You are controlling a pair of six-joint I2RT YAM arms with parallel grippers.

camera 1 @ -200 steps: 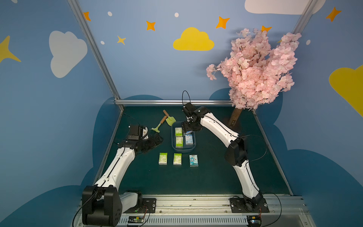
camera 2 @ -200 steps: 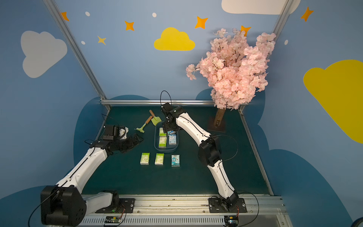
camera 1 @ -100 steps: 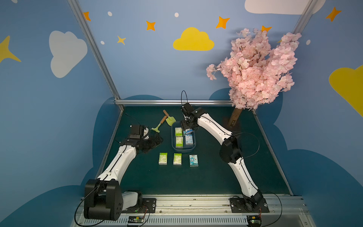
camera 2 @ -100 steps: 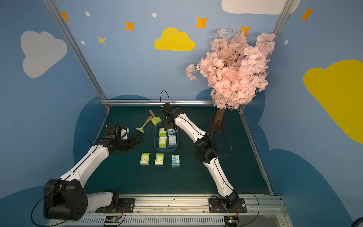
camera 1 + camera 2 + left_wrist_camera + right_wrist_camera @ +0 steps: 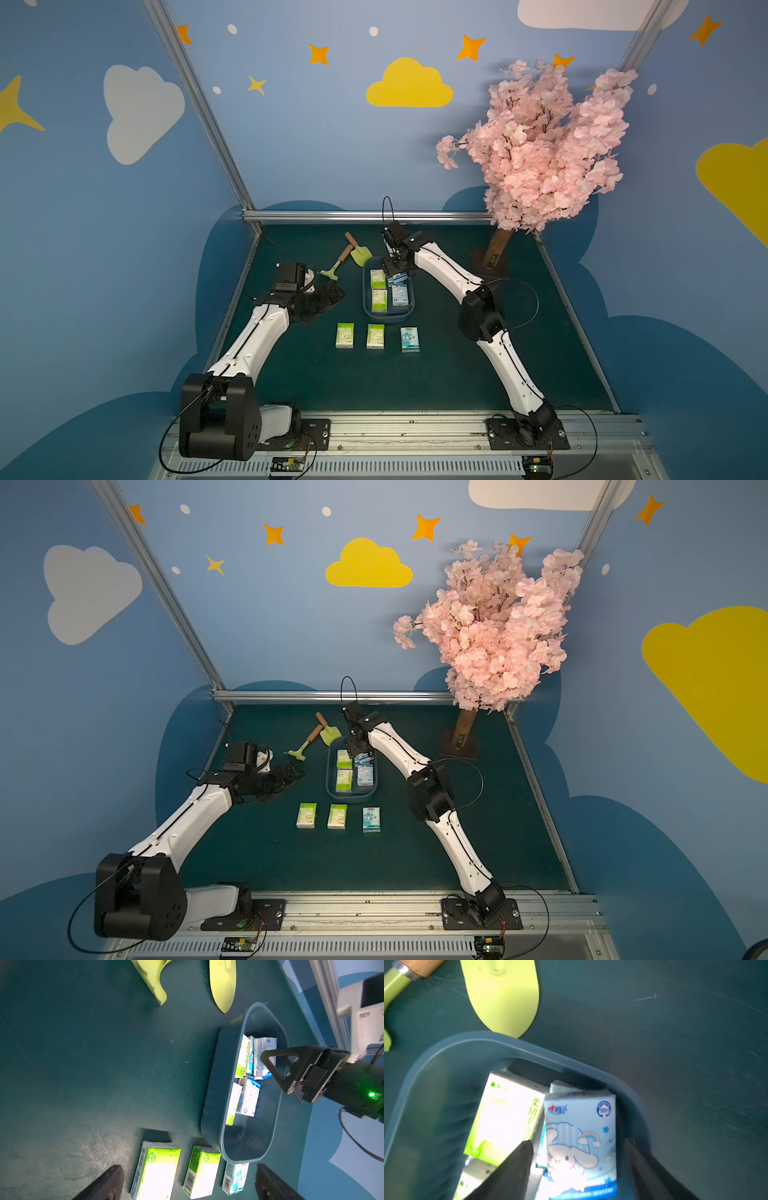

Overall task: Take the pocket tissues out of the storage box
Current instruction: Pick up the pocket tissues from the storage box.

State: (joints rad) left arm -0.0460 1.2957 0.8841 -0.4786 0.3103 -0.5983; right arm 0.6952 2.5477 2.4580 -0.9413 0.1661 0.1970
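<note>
1. Now in the far right corner of the storage box, a light blue packet of pocket tissues lies among others, with green packets along the left side.
2. The right claw straddles it, part-open, fingers just clear of both edges and gripping nothing, apparently lined up for a pinch.
3. Three packets lie in a row on the worktop near the box, seemingly already unloaded.
4. The left claw hovers left of the box, wide open and empty, leaving the reach free.

left pincer hangs wide open; right pincer points steeply down, jaws apparently parted.
</note>
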